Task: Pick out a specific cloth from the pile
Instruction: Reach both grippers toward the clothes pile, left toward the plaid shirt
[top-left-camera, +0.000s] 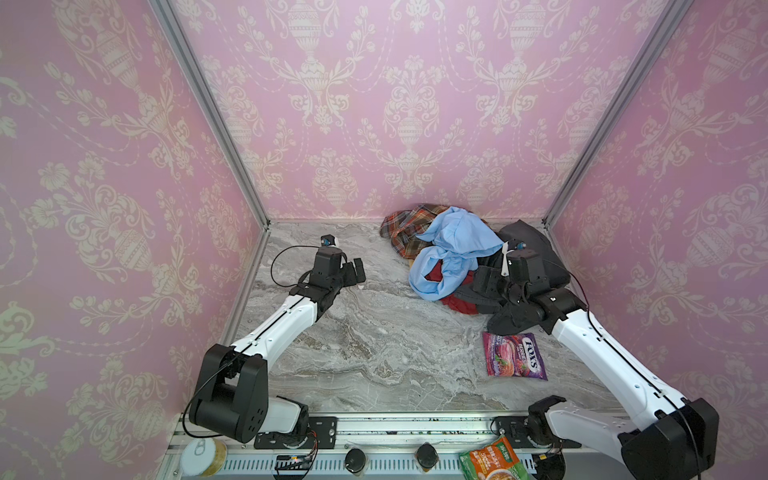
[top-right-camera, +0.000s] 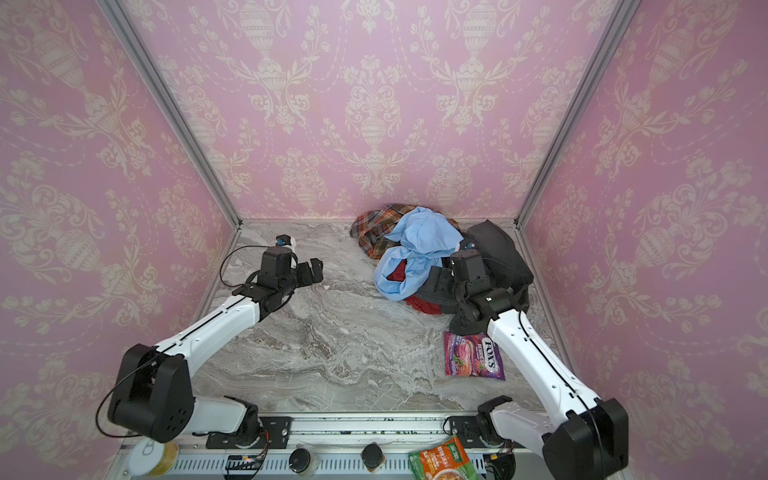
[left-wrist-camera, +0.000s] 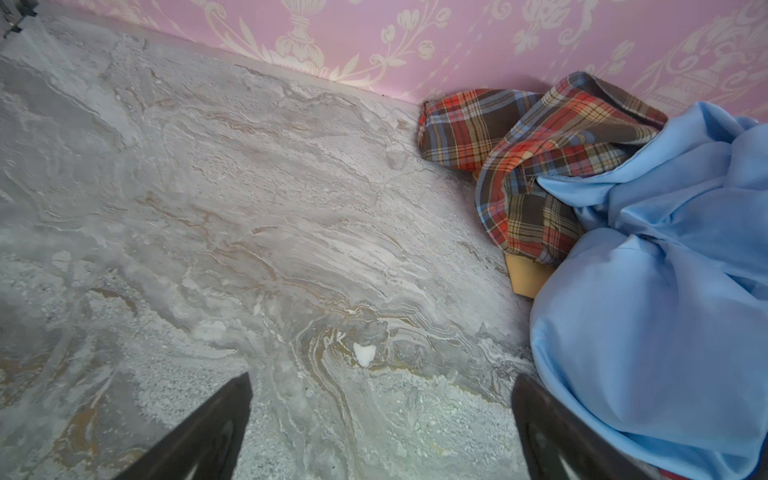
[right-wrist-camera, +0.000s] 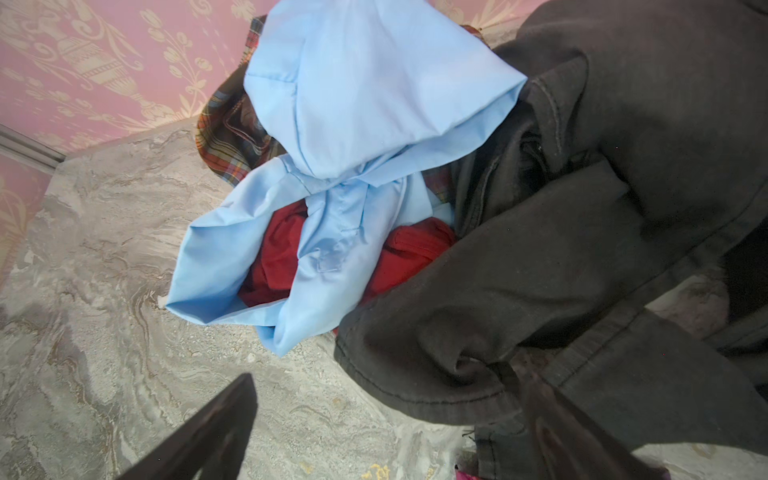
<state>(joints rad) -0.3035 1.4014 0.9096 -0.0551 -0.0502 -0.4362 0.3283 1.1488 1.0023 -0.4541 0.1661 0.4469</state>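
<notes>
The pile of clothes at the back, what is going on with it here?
Nothing is picked from the pile yet. The left gripper is open over bare table, the right gripper open beside the dark grey garment; neither holds anything. The plaid cloth lies at the far side, partly under the light-blue garment.

The plaid cloth (top-left-camera: 405, 232) lies crumpled against the back wall, half buried under the pile (top-left-camera: 465, 266) of clothes.

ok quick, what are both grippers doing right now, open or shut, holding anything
left gripper: open, holding nothing, above the table
right gripper: open, holding nothing, at the edge of the dark grey garment
</notes>
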